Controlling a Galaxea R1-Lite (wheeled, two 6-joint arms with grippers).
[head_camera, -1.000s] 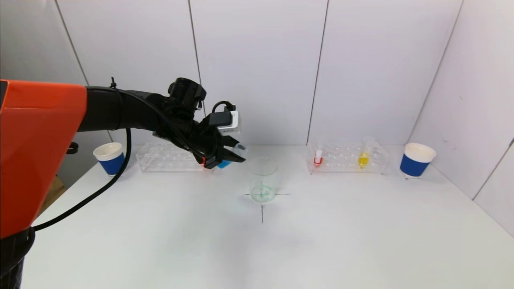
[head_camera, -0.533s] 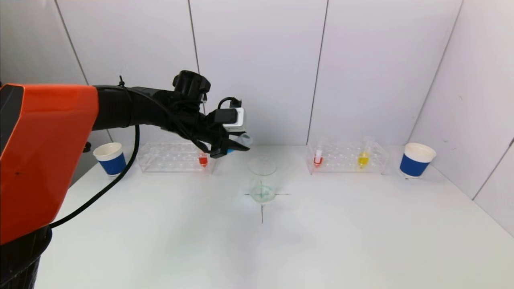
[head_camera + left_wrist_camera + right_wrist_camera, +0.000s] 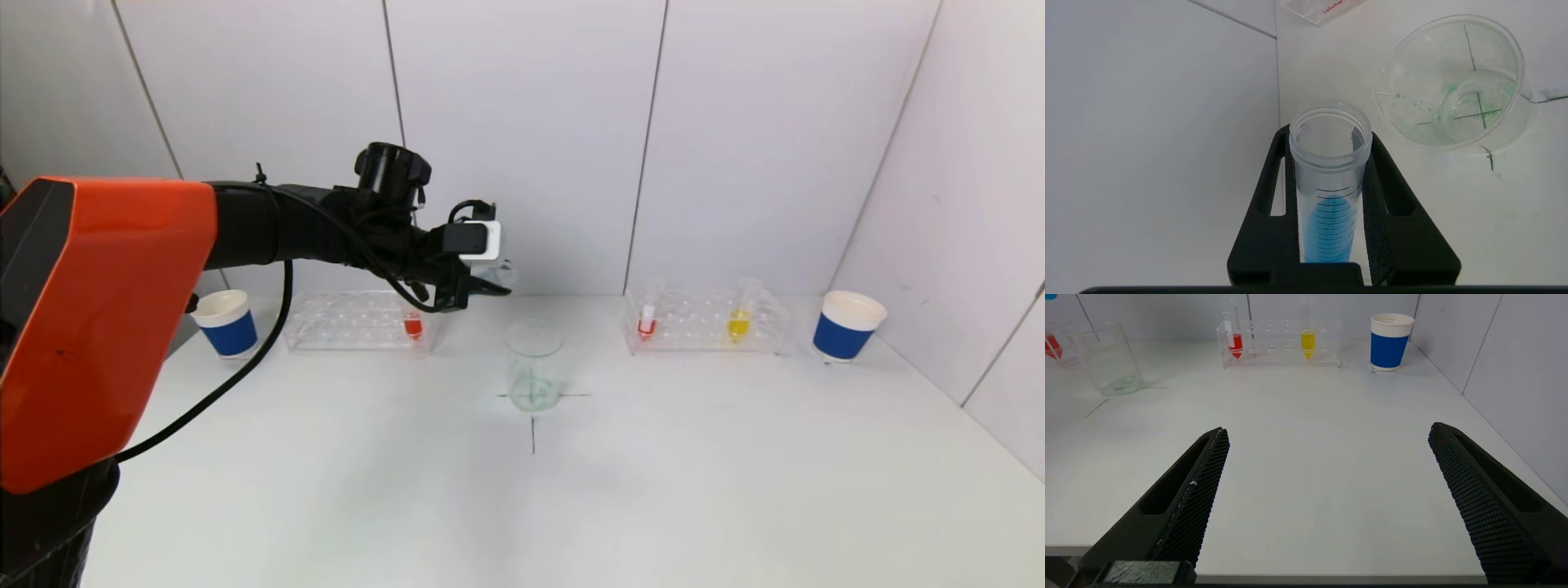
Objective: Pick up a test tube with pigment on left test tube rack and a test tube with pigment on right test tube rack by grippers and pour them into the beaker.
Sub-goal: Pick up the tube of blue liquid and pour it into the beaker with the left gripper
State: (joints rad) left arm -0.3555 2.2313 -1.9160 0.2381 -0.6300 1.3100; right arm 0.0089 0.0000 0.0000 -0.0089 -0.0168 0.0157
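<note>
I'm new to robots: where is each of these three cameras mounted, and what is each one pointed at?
Head view: on the robot's head, looking down at the table; the left arm shows, its left gripper raised behind the beaker.
Left wrist view: on the left wrist, looking along the gripper clamped on the blue test tube.
Right wrist view: on the right wrist at the table's near edge, past the open right gripper toward the right rack.
All three show the beaker.

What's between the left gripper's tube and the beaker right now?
Nothing. In the head view the blue tube in the left gripper hangs above and behind the beaker; the left wrist view shows only bare white table between them.
</note>
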